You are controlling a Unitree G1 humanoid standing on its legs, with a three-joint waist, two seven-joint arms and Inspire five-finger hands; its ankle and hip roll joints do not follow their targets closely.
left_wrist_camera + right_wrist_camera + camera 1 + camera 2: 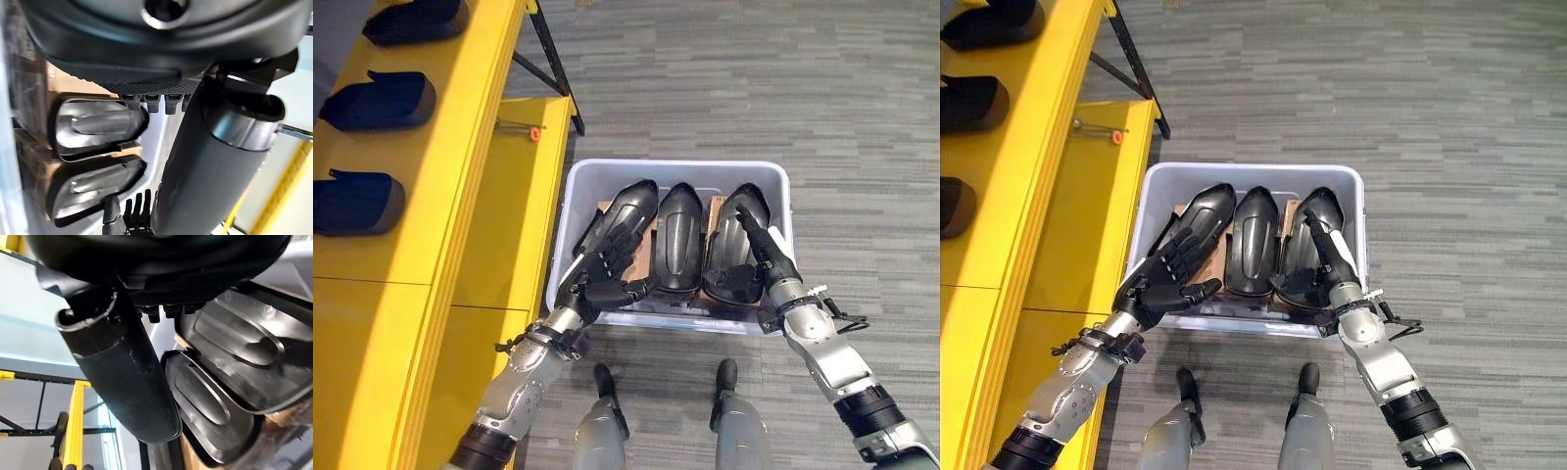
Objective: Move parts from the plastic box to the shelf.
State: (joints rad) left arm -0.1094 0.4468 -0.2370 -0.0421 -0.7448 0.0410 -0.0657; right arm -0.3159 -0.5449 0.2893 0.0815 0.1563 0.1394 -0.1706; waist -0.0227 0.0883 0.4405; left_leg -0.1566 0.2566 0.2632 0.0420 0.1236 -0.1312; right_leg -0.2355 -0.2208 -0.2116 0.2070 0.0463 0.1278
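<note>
Yellow shelf [460,147] flanks plastic box [773,181]; left hand [607,259] and right hand [766,253] open over parts [680,235].

Striped grey carpet [783,88] covers the floor; a black frame leg [551,64] stands on it.

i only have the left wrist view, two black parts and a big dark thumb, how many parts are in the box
Observer: Three black parts lie side by side in the plastic box.
Operator: where is my left hand
Observer: The left hand hovers with straight fingers above the left part.
Operator: and the right hand
Observer: The right hand hovers open above the right part.
Operator: anything on the shelf
Observer: Yes, the yellow shelf holds three dark parts in a row.
</note>
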